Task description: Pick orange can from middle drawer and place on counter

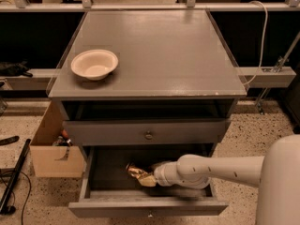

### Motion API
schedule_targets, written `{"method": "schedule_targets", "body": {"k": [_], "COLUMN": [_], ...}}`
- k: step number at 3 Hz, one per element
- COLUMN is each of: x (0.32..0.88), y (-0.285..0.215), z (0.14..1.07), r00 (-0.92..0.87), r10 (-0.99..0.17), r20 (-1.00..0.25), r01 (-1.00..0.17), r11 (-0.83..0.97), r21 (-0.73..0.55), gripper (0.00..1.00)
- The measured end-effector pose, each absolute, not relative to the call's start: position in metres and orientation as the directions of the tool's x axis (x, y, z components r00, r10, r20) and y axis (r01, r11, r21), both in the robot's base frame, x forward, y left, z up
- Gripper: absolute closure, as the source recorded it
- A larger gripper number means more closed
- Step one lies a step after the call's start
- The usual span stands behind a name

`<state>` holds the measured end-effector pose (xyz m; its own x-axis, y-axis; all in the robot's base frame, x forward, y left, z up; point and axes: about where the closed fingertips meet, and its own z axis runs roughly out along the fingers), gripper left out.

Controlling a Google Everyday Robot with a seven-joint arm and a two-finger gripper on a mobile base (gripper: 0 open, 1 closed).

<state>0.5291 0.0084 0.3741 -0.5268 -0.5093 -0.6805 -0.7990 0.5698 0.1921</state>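
The orange can (133, 171), shiny golden-brown and dented, lies on the dark floor of the pulled-out middle drawer (148, 206), left of centre. My gripper (146, 180) reaches into the drawer from the right on its white arm. Its cream tip is right against the can's lower right side. The counter (159, 55) is the grey tabletop above, and its right and middle parts are bare.
A cream bowl (94, 63) sits on the counter's front left. The drawer above (148, 135) is closed and overhangs the back of the open drawer. A cardboard box (51, 153) stands on the floor to the left, with cables beside it.
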Motion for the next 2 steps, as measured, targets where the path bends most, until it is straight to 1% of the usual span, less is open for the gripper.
{"method": "schedule_targets", "body": {"k": [1, 2], "x": [0.529, 0.5275], "y": [0.0084, 0.0076], "z": [0.374, 0.3746], "r00": [-0.527, -0.53], "r10": [-0.509, -0.509], "r20": [-0.68, -0.678], "r01": [-0.799, -0.798], "r11": [0.57, 0.569], "r21": [0.192, 0.197], "gripper": [0.89, 1.0]}}
